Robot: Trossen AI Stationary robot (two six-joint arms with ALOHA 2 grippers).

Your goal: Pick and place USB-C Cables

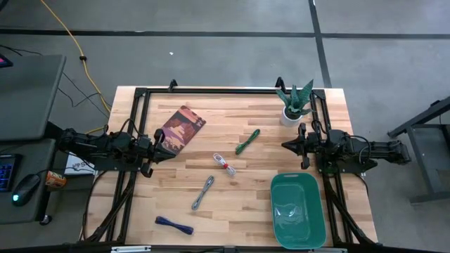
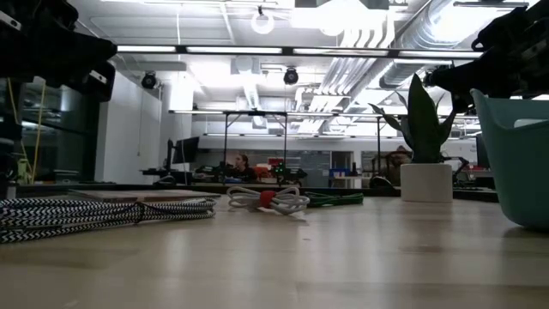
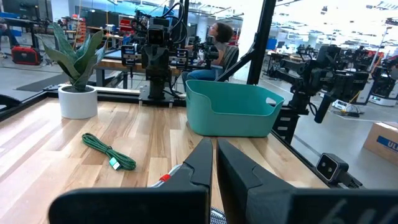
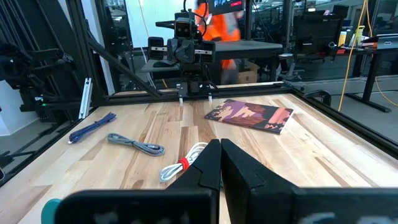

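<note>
from above, the left gripper (image 1: 160, 146) waits at the left edge of the wooden table (image 1: 232, 211), closed and holding nothing. the right gripper (image 1: 287, 145) waits at the right edge, also closed and empty. between them lie the four cables, well apart: the green cable (image 1: 247, 141), the white cable with red (image 1: 224, 165), the grey cable (image 1: 202, 192) and the dark blue cable (image 1: 174, 225). the green bin (image 1: 297, 210) is at the front right, a booklet (image 1: 181, 129) is near the left gripper, and a potted plant (image 1: 294, 104) stands at the back right. i judge that no pick is started yet; the next move needs a gripper to open and go down over one cable.

at table height, the grey cable (image 2: 103, 215) lies nearest, and the white one (image 2: 266, 200) is behind. the room beyond is a bright workshop.

the left wrist view shows closed fingers (image 3: 205, 163), the green cable (image 3: 109, 151) and the bin (image 3: 231, 109).

the right wrist view shows closed fingers (image 4: 211, 162), with the white (image 4: 181, 163), grey (image 4: 135, 144) and blue (image 4: 92, 127) cables on the wood.
</note>
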